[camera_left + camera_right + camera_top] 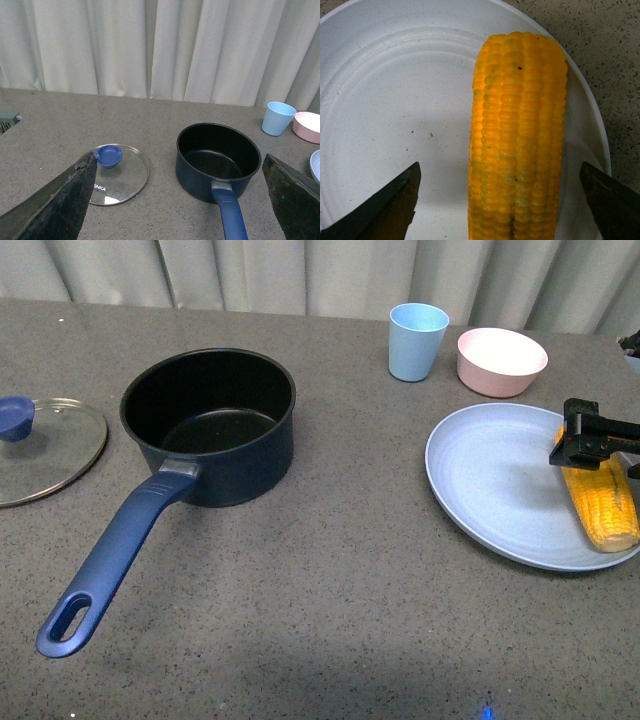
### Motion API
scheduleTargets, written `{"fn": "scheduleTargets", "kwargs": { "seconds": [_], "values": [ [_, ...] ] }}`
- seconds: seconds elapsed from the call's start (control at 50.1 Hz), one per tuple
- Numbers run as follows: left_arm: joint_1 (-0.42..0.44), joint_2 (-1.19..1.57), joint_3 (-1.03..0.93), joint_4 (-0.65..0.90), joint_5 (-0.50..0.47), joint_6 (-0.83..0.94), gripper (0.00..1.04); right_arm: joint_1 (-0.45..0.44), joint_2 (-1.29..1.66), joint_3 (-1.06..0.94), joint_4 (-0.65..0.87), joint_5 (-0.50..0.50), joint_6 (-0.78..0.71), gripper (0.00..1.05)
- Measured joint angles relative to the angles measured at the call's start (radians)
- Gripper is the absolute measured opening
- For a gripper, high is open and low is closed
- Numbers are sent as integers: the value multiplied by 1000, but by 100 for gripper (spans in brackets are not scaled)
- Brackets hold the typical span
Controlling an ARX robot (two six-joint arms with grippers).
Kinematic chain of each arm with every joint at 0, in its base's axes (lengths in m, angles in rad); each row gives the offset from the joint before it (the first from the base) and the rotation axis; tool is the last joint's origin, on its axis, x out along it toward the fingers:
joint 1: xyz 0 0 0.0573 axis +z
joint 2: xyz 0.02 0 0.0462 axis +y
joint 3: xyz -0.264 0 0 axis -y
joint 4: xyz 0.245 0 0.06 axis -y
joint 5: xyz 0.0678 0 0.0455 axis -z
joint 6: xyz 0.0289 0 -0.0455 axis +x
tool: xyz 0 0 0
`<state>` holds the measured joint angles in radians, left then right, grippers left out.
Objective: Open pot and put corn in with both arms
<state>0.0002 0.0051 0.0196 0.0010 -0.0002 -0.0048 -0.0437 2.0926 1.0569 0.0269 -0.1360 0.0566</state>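
Only the right wrist view shows spread fingers (385, 210) flanking the corn (517, 135).

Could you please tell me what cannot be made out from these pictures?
- Front view: the right edge cuts off most of the right pincer, so its opening cannot be judged there.
- Front view: the left edge cuts off part of the lid; the left pincer is out of frame there.
- Right wrist view: the bottom edge cuts off one end of the corn.
- Left wrist view: the bottom edge cuts off the handle end of the pot.
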Motion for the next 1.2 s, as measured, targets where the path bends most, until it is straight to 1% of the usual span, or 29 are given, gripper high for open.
{"fn": "scheduleTargets", "kwargs": {
  "seconds": [0.04, 0.1, 0.22, 0.24, 0.339, 0.439, 0.619, 0.739, 0.858, 0.938, 0.978, 1.018, 1.198],
  "values": [
    [0, 0, 0, 0, 0, 0, 98, 1, 2, 0, 0, 0, 0, 84],
    [0, 0, 0, 0, 0, 0, 98, 1, 2, 0, 1, 0, 0, 77],
    [0, 0, 0, 0, 0, 0, 98, 5, 2, 0, 2, 2, 0, 54],
    [0, 0, 0, 0, 0, 0, 98, 6, 2, 0, 2, 2, 0, 48],
    [0, 0, 0, 0, 0, 0, 98, 7, 2, 0, 3, 2, 0, 32],
    [0, 0, 0, 0, 0, 0, 98, 7, 2, 0, 5, -5, 1, 21],
    [0, 0, 0, 0, 0, 0, 98, 8, -1, 0, 8, -25, 4, 11],
    [0, 0, 0, 0, 0, 0, 98, 19, -52, -9, 7, -105, 29, 9],
    [0, 0, 0, 0, 0, 0, 98, 53, -132, -6, -3, -196, 55, 8],
    [0, 0, 0, 0, 0, 0, 98, 113, -182, 41, -13, -279, 92, 7],
    [0, 0, 0, 0, 0, 0, 98, 143, -185, 71, -15, -302, 109, 7],
    [0, 0, 0, 0, 0, 0, 98, 168, -185, 96, -17, -315, 120, 7],
    [0, 0, 0, 0, 0, 0, 98, 347, -88, 311, -51, -359, 227, 6]
  ]
}}
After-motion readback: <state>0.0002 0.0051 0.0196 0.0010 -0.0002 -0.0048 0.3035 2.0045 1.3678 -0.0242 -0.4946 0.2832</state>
